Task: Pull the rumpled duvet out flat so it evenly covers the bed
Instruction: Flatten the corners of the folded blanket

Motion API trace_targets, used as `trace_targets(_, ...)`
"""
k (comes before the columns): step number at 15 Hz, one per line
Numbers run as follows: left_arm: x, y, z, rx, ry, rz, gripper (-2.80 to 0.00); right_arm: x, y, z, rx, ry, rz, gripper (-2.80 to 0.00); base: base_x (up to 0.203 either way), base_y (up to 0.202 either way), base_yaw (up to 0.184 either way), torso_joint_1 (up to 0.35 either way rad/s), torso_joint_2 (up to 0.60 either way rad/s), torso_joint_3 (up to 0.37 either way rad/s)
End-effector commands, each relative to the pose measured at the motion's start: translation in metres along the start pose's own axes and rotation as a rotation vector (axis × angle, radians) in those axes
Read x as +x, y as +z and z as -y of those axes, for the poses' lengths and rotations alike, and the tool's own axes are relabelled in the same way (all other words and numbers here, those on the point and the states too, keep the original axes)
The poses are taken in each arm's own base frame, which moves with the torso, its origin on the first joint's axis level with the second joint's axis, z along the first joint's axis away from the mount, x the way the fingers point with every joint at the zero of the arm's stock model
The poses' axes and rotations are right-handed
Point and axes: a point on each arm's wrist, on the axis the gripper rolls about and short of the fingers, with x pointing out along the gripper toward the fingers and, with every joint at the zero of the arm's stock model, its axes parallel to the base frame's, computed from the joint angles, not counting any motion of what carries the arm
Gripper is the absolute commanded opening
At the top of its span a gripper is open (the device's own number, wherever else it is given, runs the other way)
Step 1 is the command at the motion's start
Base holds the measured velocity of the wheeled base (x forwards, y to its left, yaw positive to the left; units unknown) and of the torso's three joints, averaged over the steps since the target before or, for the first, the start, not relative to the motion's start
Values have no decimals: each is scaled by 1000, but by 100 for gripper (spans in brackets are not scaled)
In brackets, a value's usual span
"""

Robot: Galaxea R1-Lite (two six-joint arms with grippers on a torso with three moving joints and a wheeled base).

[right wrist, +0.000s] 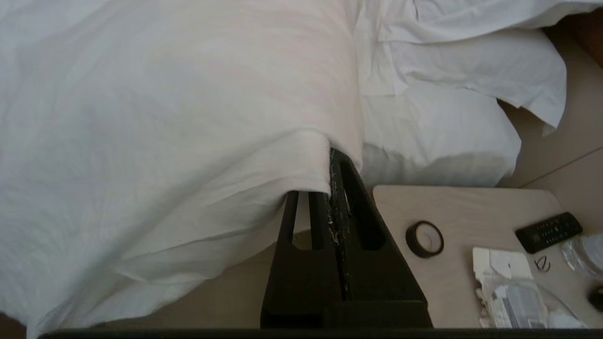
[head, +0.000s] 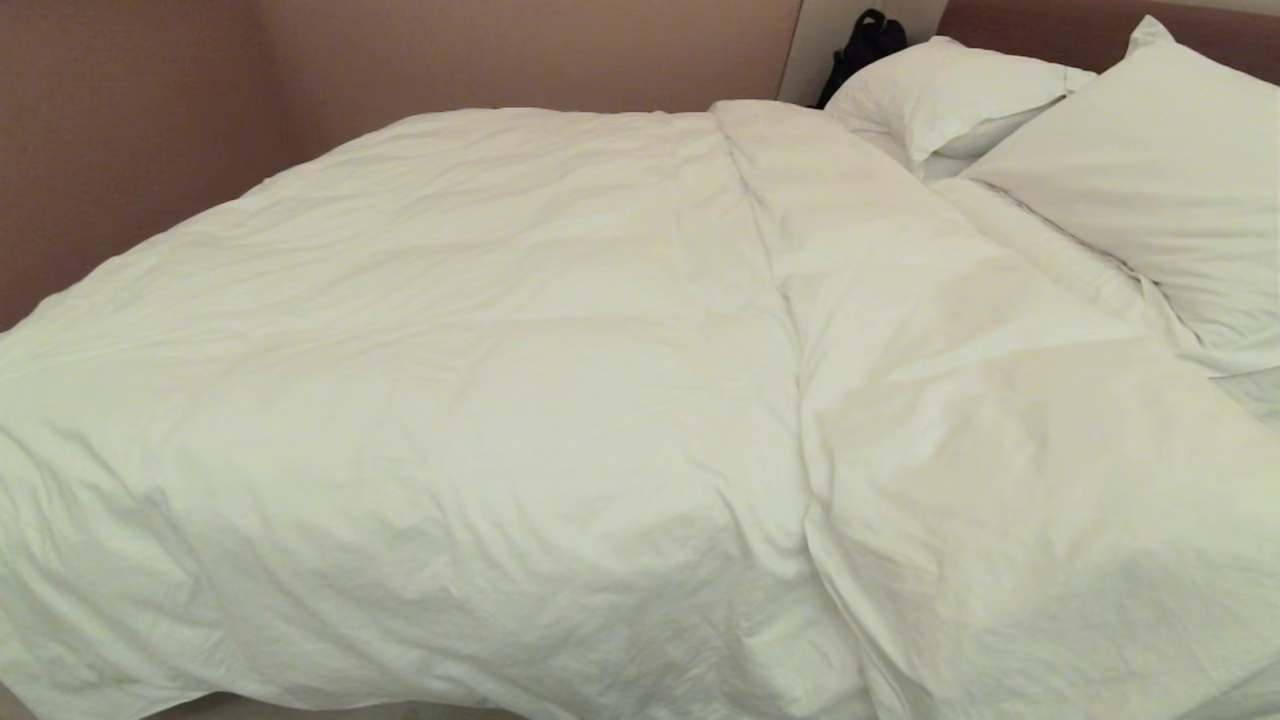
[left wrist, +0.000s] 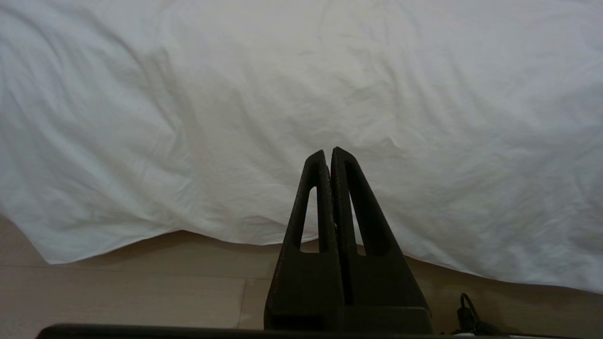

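The puffy white duvet [head: 500, 350] lies spread over the bed, with a long fold running down it right of the middle. Only the bed's reddish-brown headboard [head: 1040, 22] shows. Neither arm is in the head view. In the right wrist view my right gripper [right wrist: 330, 157] is shut on the duvet [right wrist: 165, 117] at its near edge, and the cloth drapes over one finger. My left gripper [left wrist: 328, 153] hangs shut and empty in front of the duvet's [left wrist: 282, 94] hanging side, apart from it.
Two white pillows [head: 950, 90] [head: 1170, 180] lean at the headboard, with a black bag [head: 865, 45] behind them. A bedside table [right wrist: 471, 207] beside my right gripper holds a tape roll [right wrist: 424, 238], a remote [right wrist: 549, 225] and papers [right wrist: 504, 282]. Wood floor [left wrist: 141, 292] lies below the duvet's hem.
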Motion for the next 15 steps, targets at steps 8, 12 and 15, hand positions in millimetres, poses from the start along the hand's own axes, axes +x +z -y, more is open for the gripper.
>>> trace_targets(8,0,0,0,0,1,1,-280,-28,-34,17,29,-20,-5,-280,0,0,0,0,0,0)
trace_targets(12,0,0,0,0,1,1,-280,-28,-35,17,74,-51,-12,-280,0,0,0,0,0,0)
trace_targets(15,0,0,0,0,1,1,-280,-26,-38,15,73,-50,-23,-280,0,0,0,0,0,0)
